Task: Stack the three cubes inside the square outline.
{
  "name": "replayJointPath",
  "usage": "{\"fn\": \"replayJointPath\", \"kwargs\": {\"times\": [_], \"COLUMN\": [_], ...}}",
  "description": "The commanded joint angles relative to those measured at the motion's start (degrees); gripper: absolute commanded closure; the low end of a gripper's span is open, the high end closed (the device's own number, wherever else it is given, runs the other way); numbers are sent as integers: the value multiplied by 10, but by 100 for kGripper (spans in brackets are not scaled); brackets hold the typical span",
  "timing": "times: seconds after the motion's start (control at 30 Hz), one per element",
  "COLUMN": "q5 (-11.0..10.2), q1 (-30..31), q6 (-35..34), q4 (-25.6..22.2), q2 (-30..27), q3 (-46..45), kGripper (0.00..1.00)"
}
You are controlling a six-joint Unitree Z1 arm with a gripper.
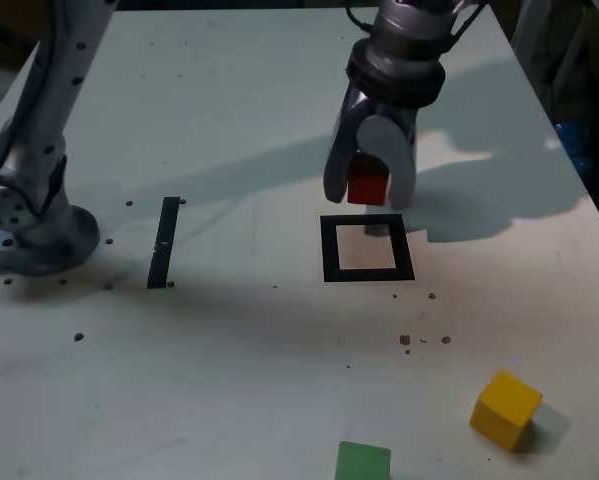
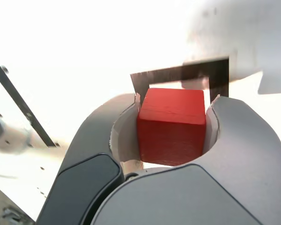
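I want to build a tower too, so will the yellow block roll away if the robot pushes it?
Probably not: the yellow block has flat sides and corners, so it would likely slide. It looks stiff, so it probably won't squish. It seems about as wide as tall, so tipping seems unlikely.

Pale tabletop (image 1: 219,360), straight black strip (image 1: 163,243), small dark specks (image 1: 405,340)

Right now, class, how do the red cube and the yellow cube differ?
The red cube is red; the yellow cube is yellow. The red cube is held in the pincer; the yellow cube rests on the table. Both are small, solid-coloured blocks.
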State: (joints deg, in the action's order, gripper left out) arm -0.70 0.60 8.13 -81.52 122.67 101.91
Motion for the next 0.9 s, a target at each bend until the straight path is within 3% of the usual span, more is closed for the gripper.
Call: {"fn": "replayJointPath", "kwargs": {"times": [0.0, 0.5, 0.87], "q5": [10, 42, 45], "q1": [10, 25, 25], "q6": [-16, -56, -56], "q4": [3, 50, 78], "q2": [-4, 7, 12], "q3": [-4, -56, -77], "kGripper": [66, 66, 65]}}
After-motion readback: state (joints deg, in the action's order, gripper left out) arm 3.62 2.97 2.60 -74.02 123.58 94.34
